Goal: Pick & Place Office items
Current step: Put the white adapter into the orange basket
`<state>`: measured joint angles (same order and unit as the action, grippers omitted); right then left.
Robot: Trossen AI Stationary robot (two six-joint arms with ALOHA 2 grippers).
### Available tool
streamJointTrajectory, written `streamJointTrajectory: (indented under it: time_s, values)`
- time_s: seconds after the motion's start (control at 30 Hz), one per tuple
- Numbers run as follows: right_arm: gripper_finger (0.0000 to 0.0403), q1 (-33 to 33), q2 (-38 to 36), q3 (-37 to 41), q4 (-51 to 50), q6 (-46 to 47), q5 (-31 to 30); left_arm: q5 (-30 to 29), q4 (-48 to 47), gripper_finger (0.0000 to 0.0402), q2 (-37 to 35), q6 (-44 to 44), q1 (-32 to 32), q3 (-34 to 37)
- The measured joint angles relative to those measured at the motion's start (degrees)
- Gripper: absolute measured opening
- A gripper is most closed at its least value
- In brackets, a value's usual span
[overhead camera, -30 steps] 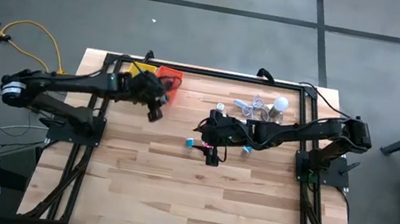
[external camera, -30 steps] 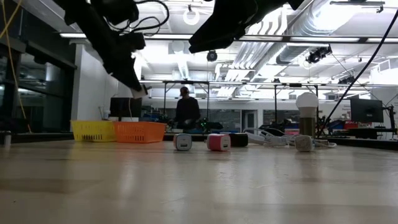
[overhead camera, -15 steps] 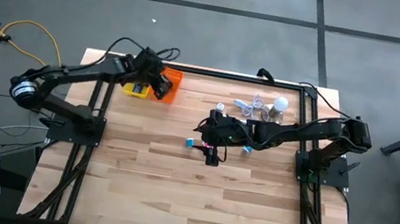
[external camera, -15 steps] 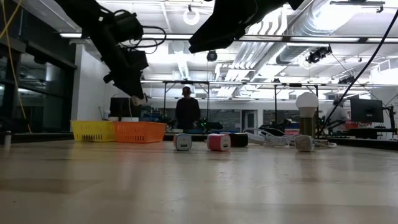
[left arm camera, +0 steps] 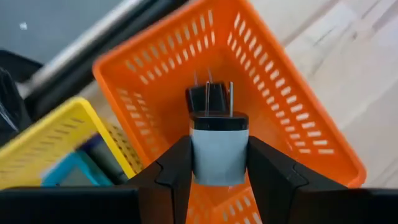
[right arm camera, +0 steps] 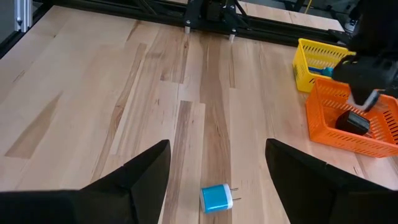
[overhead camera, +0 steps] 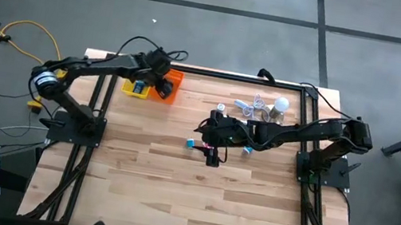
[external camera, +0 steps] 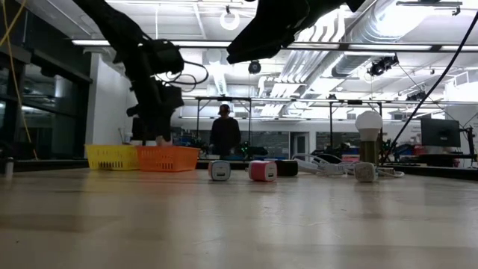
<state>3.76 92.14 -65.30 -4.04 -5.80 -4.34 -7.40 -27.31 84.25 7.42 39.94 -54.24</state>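
Note:
My left gripper (overhead camera: 163, 86) hangs just above the orange basket (overhead camera: 167, 85) at the table's far left, shut on a pale charger plug (left arm camera: 217, 149) with metal prongs. A black piece (right arm camera: 354, 122) lies in that basket. My right gripper (right arm camera: 217, 149) hovers open over mid-table, above a blue plug (right arm camera: 216, 198) that lies flat on the wood. In the low view, white (external camera: 219, 171), pink-red (external camera: 262, 171) and black (external camera: 287, 168) pieces stand on the table. My left gripper pinches the pale plug by the two flat sides of its body (left arm camera: 194, 155), one finger on each. The prongs (left arm camera: 214, 93) point away from the wrist, toward the basket floor. The fingers come from above, and the plug is lifted clear over the orange basket.
A yellow basket (overhead camera: 137, 87) stands against the orange one and holds a light-blue piece (left arm camera: 68, 171). A white bulb (overhead camera: 282, 104) and a white cable (overhead camera: 254, 106) lie near the far edge. Black frame rails run round the table. The near half is bare wood.
My left gripper has carried the pale plug toward the table's far edge and then down, from beside the orange basket to just above it. It has stayed shut on the plug.

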Motion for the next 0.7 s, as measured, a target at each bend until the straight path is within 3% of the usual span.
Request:
streamJointTrajectory:
  time_s: [0.7]
  values:
    - [0.0251, 0.0, 0.0, 0.0, 0.0, 0.0, 0.0, 0.1, -2.5, 0.0125, 4.1, -1.3, -3.9, 0.0]
